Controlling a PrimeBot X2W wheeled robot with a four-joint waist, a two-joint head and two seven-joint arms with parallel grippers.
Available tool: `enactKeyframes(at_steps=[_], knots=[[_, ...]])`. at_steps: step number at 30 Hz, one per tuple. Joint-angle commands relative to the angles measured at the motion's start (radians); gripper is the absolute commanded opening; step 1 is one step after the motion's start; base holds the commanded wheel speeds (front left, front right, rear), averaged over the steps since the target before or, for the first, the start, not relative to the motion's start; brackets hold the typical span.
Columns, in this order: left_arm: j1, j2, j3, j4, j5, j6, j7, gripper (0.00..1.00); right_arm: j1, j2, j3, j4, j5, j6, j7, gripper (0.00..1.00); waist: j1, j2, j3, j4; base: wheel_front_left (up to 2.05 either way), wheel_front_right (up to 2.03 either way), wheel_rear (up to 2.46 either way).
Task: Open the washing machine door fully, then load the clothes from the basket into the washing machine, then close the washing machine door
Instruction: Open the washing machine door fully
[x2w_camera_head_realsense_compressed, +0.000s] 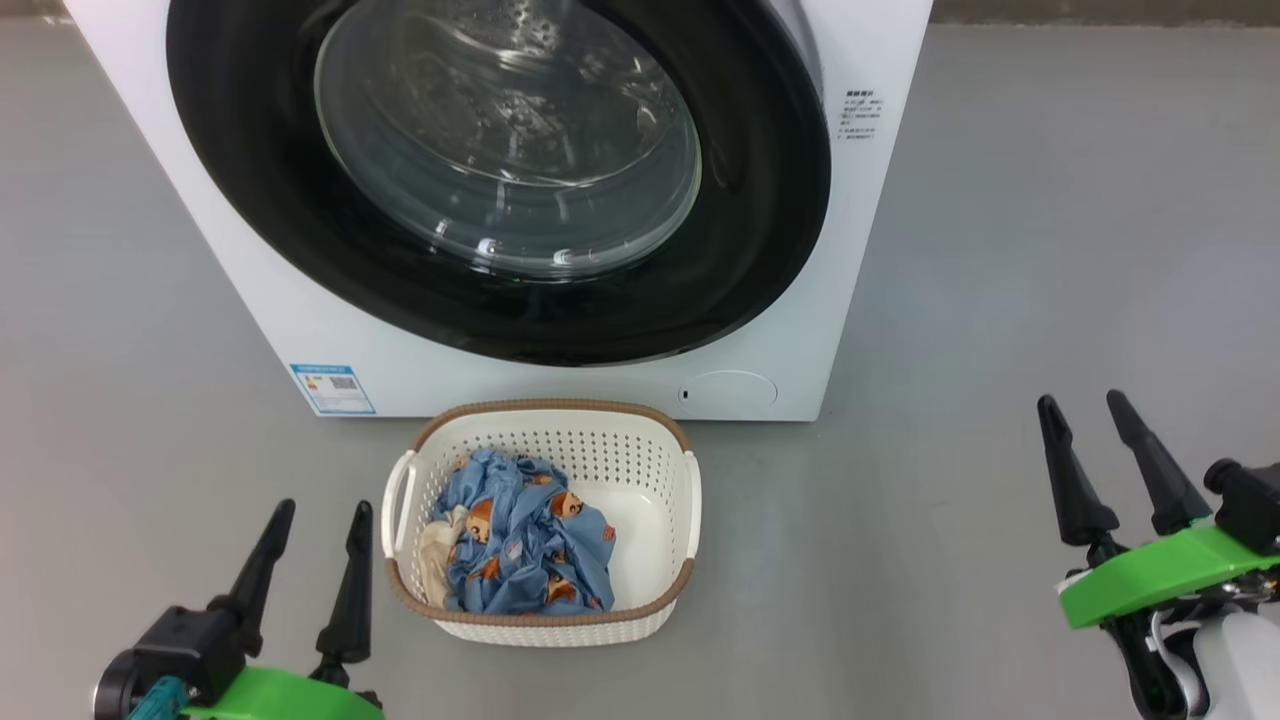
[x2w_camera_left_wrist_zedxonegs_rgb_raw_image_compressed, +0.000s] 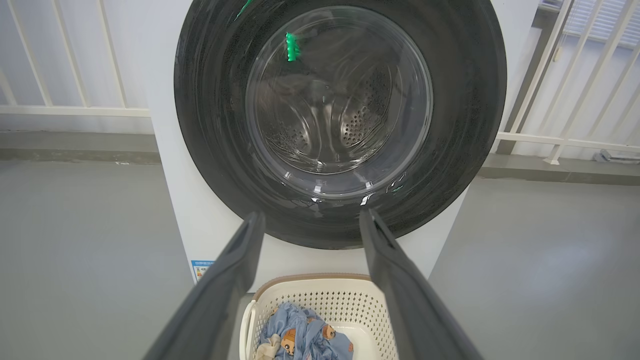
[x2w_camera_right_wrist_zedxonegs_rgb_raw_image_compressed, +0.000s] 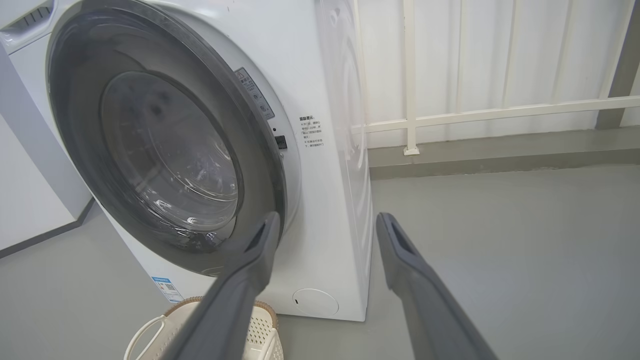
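The white washing machine (x2w_camera_head_realsense_compressed: 850, 250) stands ahead with its round black door (x2w_camera_head_realsense_compressed: 760, 230) slightly ajar at the right edge; in the right wrist view the door (x2w_camera_right_wrist_zedxonegs_rgb_raw_image_compressed: 75, 140) stands a little off the front panel. The cream basket (x2w_camera_head_realsense_compressed: 640, 470) sits on the floor just before the machine and holds the blue bear-print clothes (x2w_camera_head_realsense_compressed: 525, 550) with a cream cloth at their left. My left gripper (x2w_camera_head_realsense_compressed: 320, 515) is open, low at the basket's left. My right gripper (x2w_camera_head_realsense_compressed: 1085, 405) is open, off to the right over bare floor. Both hold nothing.
Grey floor (x2w_camera_head_realsense_compressed: 1050, 250) spreads on both sides of the machine. White railings (x2w_camera_left_wrist_zedxonegs_rgb_raw_image_compressed: 575, 100) and a low ledge run behind it, seen in both wrist views. A blue sticker (x2w_camera_head_realsense_compressed: 332, 388) marks the machine's lower left corner.
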Motion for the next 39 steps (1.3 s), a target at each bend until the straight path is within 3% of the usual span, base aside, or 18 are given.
enactKeyframes(at_steps=[1,21,22,23,24,25,26,27,31,39], knots=[[-0.059,0.016,0.036,-0.032,-0.004,-0.003,-0.009,1.00,-0.043,-0.023,0.012,-0.023,0.018,-0.001,-0.012,1.00,0.0000,-0.0001,0.017,0.005,0.00,0.00,0.00],[-0.104,0.009,0.035,-0.058,0.018,-0.003,-0.009,1.00,-0.197,-0.100,-0.029,0.021,0.153,-0.001,-0.012,1.00,0.0000,-0.0001,0.129,0.057,0.00,0.00,0.00],[-0.107,0.008,0.035,-0.060,0.019,-0.003,-0.009,1.00,-0.207,-0.104,-0.031,0.020,0.164,-0.001,-0.012,0.89,0.0000,-0.0001,0.135,0.060,0.00,0.00,0.00],[-0.111,0.007,0.035,-0.062,0.020,-0.003,-0.009,1.00,-0.218,-0.105,-0.036,0.018,0.179,-0.001,-0.012,0.51,0.0000,-0.0001,0.140,0.062,0.00,0.00,0.00],[-0.114,0.007,0.035,-0.064,0.020,-0.003,-0.009,1.00,-0.227,-0.107,-0.040,0.016,0.194,-0.001,-0.012,0.42,0.0000,-0.0001,0.145,0.064,0.00,0.00,0.00],[-0.116,0.006,0.036,-0.065,0.021,-0.003,-0.009,1.00,-0.236,-0.109,-0.043,0.014,0.209,-0.001,-0.012,0.29,0.0000,-0.0001,0.151,0.067,0.00,0.00,0.00],[-0.119,0.005,0.036,-0.067,0.021,-0.003,-0.009,1.00,-0.245,-0.112,-0.045,0.013,0.224,-0.001,-0.012,0.10,0.0000,-0.0001,0.156,0.070,0.00,0.00,0.00],[-0.121,0.004,0.036,-0.068,0.021,-0.003,-0.009,1.00,-0.255,-0.117,-0.046,0.014,0.242,-0.001,-0.012,0.00,0.0000,-0.0001,0.162,0.073,0.00,0.00,0.00],[-0.132,0.002,0.036,-0.075,0.022,-0.003,-0.009,1.00,-0.297,-0.137,-0.042,0.020,0.322,-0.001,-0.012,0.00,0.0000,-0.0001,0.184,0.083,0.00,0.00,0.00],[-0.152,-0.004,0.039,-0.094,0.024,-0.003,-0.009,1.00,-0.410,-0.200,-0.033,0.059,0.615,-0.001,0.037,0.00,0.0000,-0.0001,0.240,0.110,0.00,0.00,0.00]])
